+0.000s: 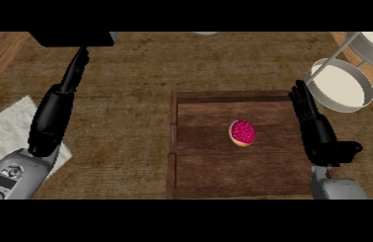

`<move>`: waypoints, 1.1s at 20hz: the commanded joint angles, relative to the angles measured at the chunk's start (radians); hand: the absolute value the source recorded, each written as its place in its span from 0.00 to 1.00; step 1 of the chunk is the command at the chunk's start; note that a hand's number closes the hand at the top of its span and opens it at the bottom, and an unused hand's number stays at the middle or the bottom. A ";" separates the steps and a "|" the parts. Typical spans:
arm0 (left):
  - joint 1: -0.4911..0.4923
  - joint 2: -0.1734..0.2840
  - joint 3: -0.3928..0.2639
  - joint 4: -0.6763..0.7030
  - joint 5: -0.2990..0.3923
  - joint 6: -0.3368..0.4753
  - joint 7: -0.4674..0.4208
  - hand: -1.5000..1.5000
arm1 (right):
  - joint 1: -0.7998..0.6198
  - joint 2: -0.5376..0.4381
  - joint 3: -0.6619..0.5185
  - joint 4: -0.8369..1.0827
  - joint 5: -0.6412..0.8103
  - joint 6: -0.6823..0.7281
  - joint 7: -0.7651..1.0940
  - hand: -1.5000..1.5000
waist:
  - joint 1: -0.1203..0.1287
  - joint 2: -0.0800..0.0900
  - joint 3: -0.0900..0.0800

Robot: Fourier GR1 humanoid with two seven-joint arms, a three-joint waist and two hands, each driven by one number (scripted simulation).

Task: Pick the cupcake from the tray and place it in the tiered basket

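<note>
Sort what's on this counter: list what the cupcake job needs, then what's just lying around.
Needed: cupcake, standing upright; wooden tray under it; tiered basket at far right; right hand, open beside the tray.

Lying about: white cloth at left; left hand, resting at left.

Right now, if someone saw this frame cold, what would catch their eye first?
The cupcake with bright pink topping, standing upright in the middle of the dark wooden tray, stands out most. The right hand rests open along the tray's right edge, apart from the cupcake. Beyond it, at the upper right, is the white tiered basket.
</note>
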 commanded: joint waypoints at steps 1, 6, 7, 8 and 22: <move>0.100 -0.026 -0.016 -0.057 -0.041 0.039 -0.014 0.50 | -0.041 -0.026 -0.019 -0.026 -0.038 0.056 0.038 1.00 | 0.028 0.043 0.014; 0.099 -0.008 0.079 0.147 0.034 0.054 0.131 0.50 | -0.176 -0.046 0.004 -0.076 -0.277 0.301 0.214 1.00 | 0.032 0.051 0.013; 0.126 -0.010 0.062 0.103 0.048 0.041 0.114 0.50 | -0.114 0.153 -0.242 -0.102 -0.324 -0.059 -0.002 1.00 | -0.076 0.016 0.049; 0.142 -0.007 0.060 0.100 0.063 0.027 0.135 0.50 | -0.040 -0.213 -0.044 0.040 0.086 0.012 0.233 1.00 | 0.021 0.058 -0.005; 0.152 -0.044 0.109 0.159 0.059 -0.020 0.144 0.50 | -0.137 -0.525 -0.035 -0.276 -0.062 0.380 0.674 0.00 | 0.026 0.043 0.010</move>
